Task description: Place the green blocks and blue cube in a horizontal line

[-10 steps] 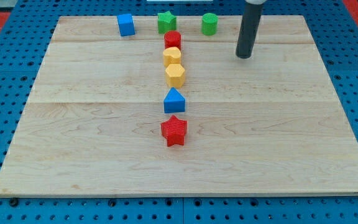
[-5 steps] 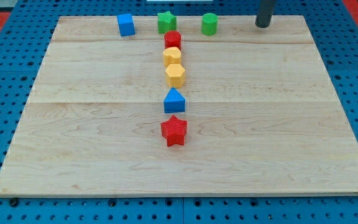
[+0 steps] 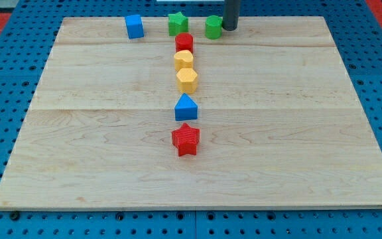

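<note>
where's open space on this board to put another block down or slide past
Free: the wooden board left of the centre column, all of its right side, and the strip below the red star block. Crowded: the top edge, where the blue cube, green star block and green cylinder sit, my tip against the cylinder's right.

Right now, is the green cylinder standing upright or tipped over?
Upright: the green cylinder shows its round top face upward, near the board's top edge, with my tip against its right side.
</note>
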{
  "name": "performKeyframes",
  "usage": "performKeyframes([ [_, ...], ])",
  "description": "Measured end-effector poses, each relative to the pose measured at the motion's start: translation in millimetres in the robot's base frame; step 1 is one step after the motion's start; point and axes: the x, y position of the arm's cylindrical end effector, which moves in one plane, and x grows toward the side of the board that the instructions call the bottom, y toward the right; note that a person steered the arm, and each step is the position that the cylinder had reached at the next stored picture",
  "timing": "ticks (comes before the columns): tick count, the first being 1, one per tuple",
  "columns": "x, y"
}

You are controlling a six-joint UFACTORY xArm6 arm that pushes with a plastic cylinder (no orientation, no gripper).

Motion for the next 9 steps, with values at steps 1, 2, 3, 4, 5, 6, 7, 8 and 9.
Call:
performKeyframes([
  [1,0.1,-27.3],
  [2,-9.6,-26.0],
  [3,-26.7,-38.6],
  [4,-26.0,-97.8],
  [5,-18.8,-142.1],
  [6,-14.7,-141.5],
  [7,-5.2,-112.3],
  [8,24.3,-124.6],
  [9,39.9,-149.9],
])
